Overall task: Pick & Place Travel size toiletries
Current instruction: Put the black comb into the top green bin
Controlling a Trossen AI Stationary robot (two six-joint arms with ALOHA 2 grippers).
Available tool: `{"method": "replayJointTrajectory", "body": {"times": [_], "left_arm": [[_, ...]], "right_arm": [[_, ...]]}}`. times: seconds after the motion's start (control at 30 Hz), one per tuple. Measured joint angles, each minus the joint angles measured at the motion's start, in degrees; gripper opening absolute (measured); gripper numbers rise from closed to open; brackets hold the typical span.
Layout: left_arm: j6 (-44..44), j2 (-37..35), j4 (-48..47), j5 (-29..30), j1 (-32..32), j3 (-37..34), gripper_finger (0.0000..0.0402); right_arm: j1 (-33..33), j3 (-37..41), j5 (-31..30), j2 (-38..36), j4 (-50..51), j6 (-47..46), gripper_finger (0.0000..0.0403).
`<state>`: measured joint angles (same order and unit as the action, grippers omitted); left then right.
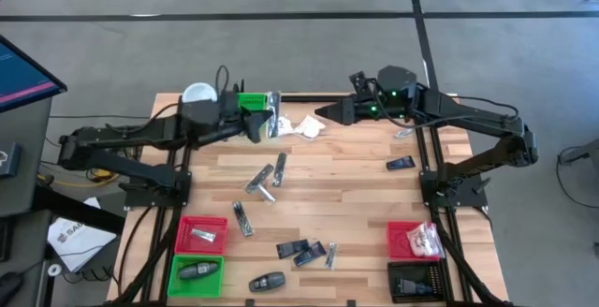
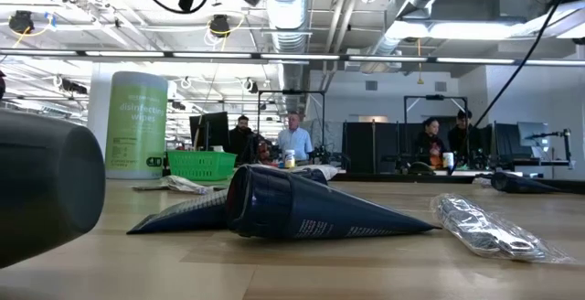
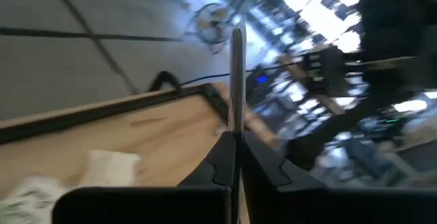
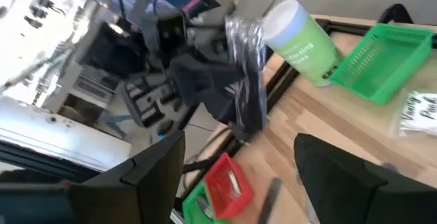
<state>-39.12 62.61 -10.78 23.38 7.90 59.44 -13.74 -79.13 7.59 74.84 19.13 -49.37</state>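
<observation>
My left gripper [image 1: 260, 126] hovers over the table's far middle, shut on a silvery packet [image 1: 272, 115], which the right wrist view also shows [image 4: 247, 67]. Facing it from the right, my right gripper [image 1: 316, 115] is open and has nothing between its fingers [image 4: 240, 142]. White sachets [image 1: 304, 127] lie flat on the wood between the two grippers. More toiletries are scattered over the table: silvery tubes [image 1: 267, 176], dark blue packets [image 1: 299, 249] and a black oval piece [image 1: 267, 282]. The low view has dark packets [image 2: 302, 208] and a clear crinkly packet [image 2: 484, 227] up close. My left gripper pinches one end of the silvery packet [image 3: 235, 125] between its two fingers. The fingers reach about level from the table's left. The packet sticks out beyond the fingertips, seen edge-on from the wrist, and is lifted clear of the table.
A green basket [image 1: 251, 101] and a tall green canister with a white lid [image 1: 198, 94] stand at the far edge, behind my left gripper. Red [image 1: 202, 234] and green [image 1: 195, 270] bins sit near left; red [image 1: 412, 240] and black [image 1: 416, 281] bins near right. People sit in the room behind.
</observation>
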Motion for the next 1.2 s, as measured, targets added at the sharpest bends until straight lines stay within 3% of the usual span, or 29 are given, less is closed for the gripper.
{"method": "replayJointTrajectory", "body": {"times": [0.27,0.57,1.0,1.2], "left_arm": [[-0.08,8.96,-17.7,0.65,5.64,10.02,0.0],[-0.33,15.9,-21.6,-0.95,8.29,13.01,0.0],[-3.33,17.09,-25.27,-0.77,8.26,13.01,0.0],[-3.36,17.09,-27.29,0.1,8.58,13.01,0.0]], "right_arm": [[0.0,0.0,0.06,0.01,5.83,3.2,0.0265],[1.59,0.0,1.06,0.01,18.33,10.43,0.0265],[15.6,0.02,-20.19,0.26,21.39,15.5,0.0265],[16.33,0.07,-21.37,0.49,21.14,17.07,0.0265]]}}
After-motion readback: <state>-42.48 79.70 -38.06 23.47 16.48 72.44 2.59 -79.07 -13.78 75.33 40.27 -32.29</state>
